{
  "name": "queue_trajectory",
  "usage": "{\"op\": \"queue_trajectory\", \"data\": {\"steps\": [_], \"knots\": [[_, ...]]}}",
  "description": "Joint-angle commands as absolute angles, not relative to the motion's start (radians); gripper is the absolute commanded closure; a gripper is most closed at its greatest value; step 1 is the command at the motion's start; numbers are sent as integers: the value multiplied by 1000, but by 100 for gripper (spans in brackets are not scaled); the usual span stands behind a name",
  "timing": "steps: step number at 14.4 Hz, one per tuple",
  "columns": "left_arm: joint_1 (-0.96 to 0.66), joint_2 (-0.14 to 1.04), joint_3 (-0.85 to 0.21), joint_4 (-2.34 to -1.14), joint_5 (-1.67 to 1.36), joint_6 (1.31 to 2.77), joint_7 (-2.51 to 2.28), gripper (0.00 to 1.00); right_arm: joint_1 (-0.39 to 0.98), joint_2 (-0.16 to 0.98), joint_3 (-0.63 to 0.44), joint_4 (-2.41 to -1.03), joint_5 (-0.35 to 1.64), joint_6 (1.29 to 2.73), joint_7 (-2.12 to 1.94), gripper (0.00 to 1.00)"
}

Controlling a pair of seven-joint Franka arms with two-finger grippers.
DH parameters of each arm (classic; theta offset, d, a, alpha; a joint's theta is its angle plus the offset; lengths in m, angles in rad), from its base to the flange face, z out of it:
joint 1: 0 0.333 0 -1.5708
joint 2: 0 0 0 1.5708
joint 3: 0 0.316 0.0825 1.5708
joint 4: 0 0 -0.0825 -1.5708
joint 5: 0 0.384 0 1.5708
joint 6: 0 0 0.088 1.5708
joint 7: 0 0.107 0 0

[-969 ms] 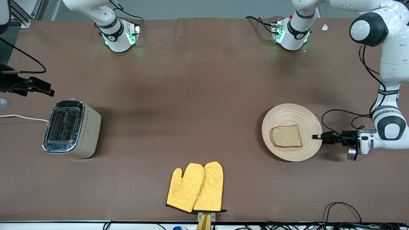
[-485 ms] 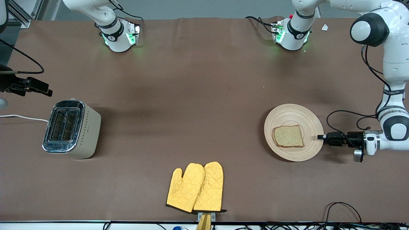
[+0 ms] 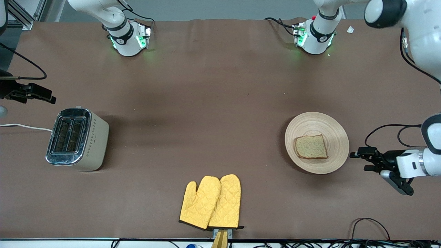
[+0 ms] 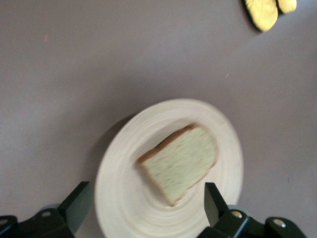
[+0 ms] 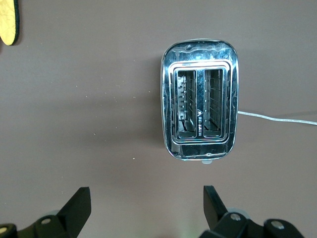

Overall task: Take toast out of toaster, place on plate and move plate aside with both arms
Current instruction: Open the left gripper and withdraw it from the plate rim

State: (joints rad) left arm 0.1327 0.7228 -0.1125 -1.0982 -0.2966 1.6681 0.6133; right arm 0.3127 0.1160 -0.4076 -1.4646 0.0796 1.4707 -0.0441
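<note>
The toast [image 3: 310, 147] lies flat on the round light-wood plate [image 3: 317, 119], toward the left arm's end of the table. My left gripper [image 3: 362, 160] is open and empty, just off the plate's rim on the left arm's side. In the left wrist view the plate [image 4: 124, 198] and toast [image 4: 181, 161] show between the spread fingers of the left gripper [image 4: 146, 198]. My right gripper [image 3: 43, 94] is open and empty, up beside the toaster; it also shows in the right wrist view [image 5: 146, 196].
A silver two-slot toaster [image 3: 77, 138] stands at the right arm's end, its slots empty in the right wrist view [image 5: 200, 99], with a white cord [image 3: 20, 126]. Two yellow oven mitts [image 3: 211, 202] lie near the front edge. A black cable [image 3: 368, 224] loops at the front corner.
The left gripper drew the plate slightly toward the left arm's end, then let go of its rim, opened and backed away. The right gripper barely moved.
</note>
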Motion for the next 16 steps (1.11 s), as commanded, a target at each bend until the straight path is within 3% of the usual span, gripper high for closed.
{"op": "queue_trajectory", "data": {"steps": [1, 7, 11, 13, 16], "knots": [[42, 577, -97, -1146, -194, 1675, 363, 0, 311, 106, -396, -1474, 69, 1473, -29, 0], [-48, 327, -106, -1157, -22, 1582, 31, 0, 311, 104, -397, -1476, 71, 1468, -32, 0], [-34, 194, -104, -1233, -23, 1488, -34, 0, 311, 104, -397, -1477, 71, 1466, -37, 0], [-35, 115, -106, -1319, -23, 1517, -95, 0, 310, 104, -399, -1476, 71, 1468, -38, 0], [-34, -33, -106, -1552, -21, 1641, -83, 0, 308, 104, -399, -1477, 71, 1468, -40, 0]]}}
